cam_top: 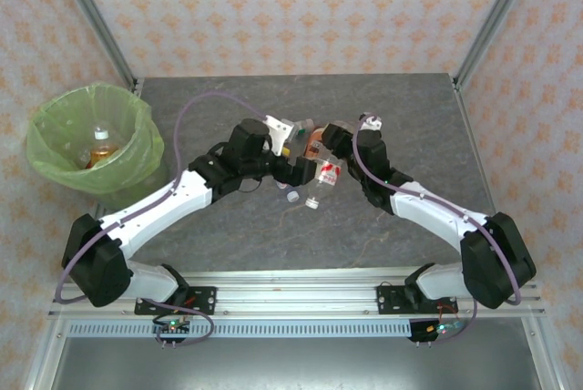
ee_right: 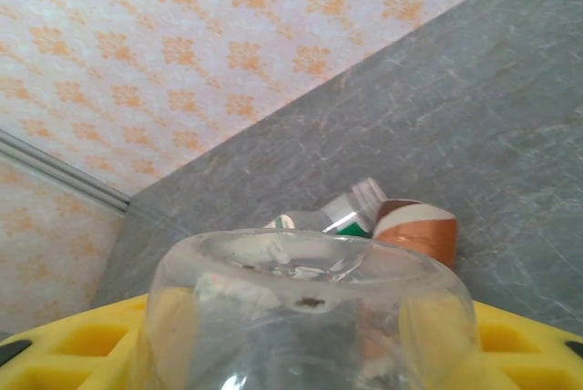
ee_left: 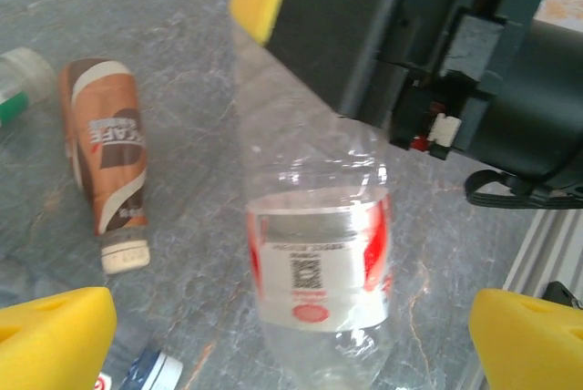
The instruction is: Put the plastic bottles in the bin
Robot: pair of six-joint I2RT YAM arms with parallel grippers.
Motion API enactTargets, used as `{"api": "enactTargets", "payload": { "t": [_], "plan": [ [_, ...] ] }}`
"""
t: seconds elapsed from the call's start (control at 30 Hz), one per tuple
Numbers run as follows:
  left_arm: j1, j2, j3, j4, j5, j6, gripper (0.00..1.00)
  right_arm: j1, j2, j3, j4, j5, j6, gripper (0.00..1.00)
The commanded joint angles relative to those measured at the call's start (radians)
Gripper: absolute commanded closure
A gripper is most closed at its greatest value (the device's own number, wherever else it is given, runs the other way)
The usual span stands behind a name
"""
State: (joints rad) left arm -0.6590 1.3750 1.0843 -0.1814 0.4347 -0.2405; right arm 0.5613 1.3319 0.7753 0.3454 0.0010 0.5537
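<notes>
Overhead view: one bin (cam_top: 55,160), lined in lime green, stands at the upper left with one orange-labelled bottle (cam_top: 100,147) inside. At frame centre the left gripper (cam_top: 293,169) and right gripper (cam_top: 330,155) meet over a red-labelled bottle (cam_top: 326,174), well apart from the bin; this is probably a handover to the arm nearer the bin. Left wrist view: the left gripper (ee_left: 291,335) has its two yellow fingers (ee_left: 55,335) wide apart in the lower corners, flanking the red-labelled bottle (ee_left: 319,271) without touching it. Three further bottles lie at the left on the table (ee_left: 191,71), among them one brown-labelled (ee_left: 107,162) and one green-labelled (ee_left: 16,89). Right wrist view: the right gripper's yellow pads (ee_right: 73,354) are clamped on the clear bottle's base. Beyond it lie the brown-labelled and green-labelled bottles.
</notes>
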Motion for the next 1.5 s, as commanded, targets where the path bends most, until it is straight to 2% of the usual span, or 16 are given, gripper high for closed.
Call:
{"api": "enactTargets", "payload": {
  "t": [0.0, 0.2, 0.53, 0.63, 0.7, 0.9, 1.3, 1.47],
  "plan": [
    [-0.021, 0.032, 0.015, 0.060, 0.012, 0.018, 0.00, 0.012, -0.025, 0.036, 0.072, -0.030, 0.027, 0.41],
    [-0.061, 0.119, 0.062, 0.041, -0.042, 0.017, 0.02, 0.038, -0.021, 0.066, 0.083, -0.045, 0.037, 0.41],
    [-0.063, 0.170, 0.075, 0.077, -0.034, -0.014, 0.24, 0.049, -0.018, 0.061, 0.102, -0.047, 0.092, 0.39],
    [-0.063, 0.170, 0.074, 0.073, -0.040, -0.015, 0.34, 0.049, -0.016, 0.060, 0.100, -0.052, 0.101, 0.39],
    [-0.063, 0.169, 0.072, 0.066, -0.045, -0.015, 0.37, 0.048, -0.016, 0.059, 0.100, -0.051, 0.105, 0.38],
    [-0.062, 0.154, 0.077, 0.054, -0.082, -0.006, 0.38, 0.048, -0.008, 0.088, 0.044, -0.084, 0.083, 0.28],
    [-0.058, 0.160, 0.075, 0.064, -0.136, -0.037, 0.40, 0.042, -0.041, 0.081, -0.005, -0.037, 0.058, 0.14],
    [-0.044, 0.167, 0.072, 0.067, -0.151, -0.055, 0.41, 0.025, -0.063, 0.070, -0.016, -0.038, 0.055, 0.01]
  ]
}}
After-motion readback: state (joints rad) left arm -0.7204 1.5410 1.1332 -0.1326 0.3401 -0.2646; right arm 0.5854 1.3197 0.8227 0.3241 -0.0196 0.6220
